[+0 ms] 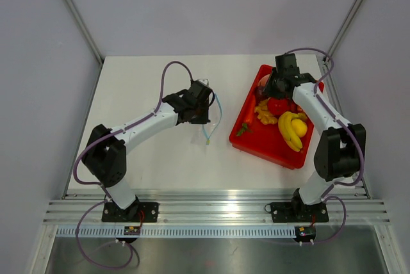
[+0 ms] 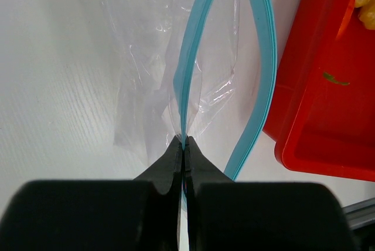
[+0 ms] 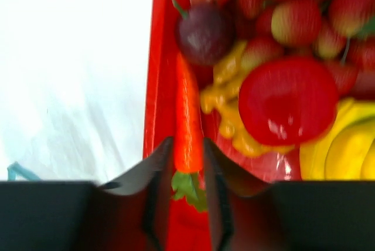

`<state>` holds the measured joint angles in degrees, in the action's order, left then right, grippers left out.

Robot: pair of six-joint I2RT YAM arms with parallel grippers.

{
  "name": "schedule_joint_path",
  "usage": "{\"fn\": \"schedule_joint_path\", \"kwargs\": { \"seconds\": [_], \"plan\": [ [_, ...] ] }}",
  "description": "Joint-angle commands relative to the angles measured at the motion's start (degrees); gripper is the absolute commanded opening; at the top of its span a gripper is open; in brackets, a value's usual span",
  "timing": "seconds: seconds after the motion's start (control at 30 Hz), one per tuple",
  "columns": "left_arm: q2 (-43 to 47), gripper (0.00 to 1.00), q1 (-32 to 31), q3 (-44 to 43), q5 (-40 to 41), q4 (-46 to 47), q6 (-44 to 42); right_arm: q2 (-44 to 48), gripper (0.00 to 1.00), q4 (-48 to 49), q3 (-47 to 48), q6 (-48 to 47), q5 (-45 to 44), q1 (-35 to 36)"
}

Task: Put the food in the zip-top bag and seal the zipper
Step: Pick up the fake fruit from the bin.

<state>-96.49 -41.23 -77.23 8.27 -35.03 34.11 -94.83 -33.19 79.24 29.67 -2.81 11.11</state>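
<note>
The clear zip-top bag is held up over the white table left of the red tray, its mouth open. My left gripper is shut on one side of the light blue zipper; the other strip bows away. In the top view this gripper sits by the zipper. My right gripper is over the tray, its jaws partly open above an orange carrot with green leaves. The red tomato-like fruit and the dark purple fruit lie in the tray beyond it.
The red tray also holds a yellow banana, a knobbly yellow piece and several small red-yellow fruits. Grey walls enclose the table on three sides.
</note>
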Motion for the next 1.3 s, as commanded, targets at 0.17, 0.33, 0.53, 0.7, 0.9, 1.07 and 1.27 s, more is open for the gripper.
{"fn": "schedule_joint_path", "kwargs": {
  "seconds": [0.17,0.33,0.53,0.7,0.9,1.07,1.27],
  "plan": [
    [2.6,0.00,0.7,-0.8,-1.2,1.3,-1.3,-14.5,0.32,-3.9,18.0,-7.0,-6.3,-0.2],
    [2.5,0.00,0.8,-0.9,-1.2,1.3,-1.7,-18.5,0.40,-2.9,21.7,-10.6,-7.6,-0.2],
    [1.9,0.00,1.2,-0.6,-1.5,1.4,-1.9,-22.1,0.42,-2.5,24.6,-13.0,-7.1,-0.2],
    [1.4,0.00,1.2,-1.5,-1.8,1.5,-2.1,-24.0,0.42,-2.4,26.8,-13.1,-6.7,0.4],
    [1.0,0.00,1.2,-1.8,-2.1,1.4,-2.4,-27.2,0.40,-3.8,30.9,-14.6,-8.4,0.8],
    [1.2,0.00,1.4,-1.2,-1.9,1.4,-2.5,-28.7,0.38,-4.7,32.6,-14.9,-8.4,1.0],
    [1.5,0.00,1.5,-0.6,-2.2,1.8,-2.3,-29.4,0.35,-4.8,32.7,-15.0,-8.4,1.8]
  ]
}}
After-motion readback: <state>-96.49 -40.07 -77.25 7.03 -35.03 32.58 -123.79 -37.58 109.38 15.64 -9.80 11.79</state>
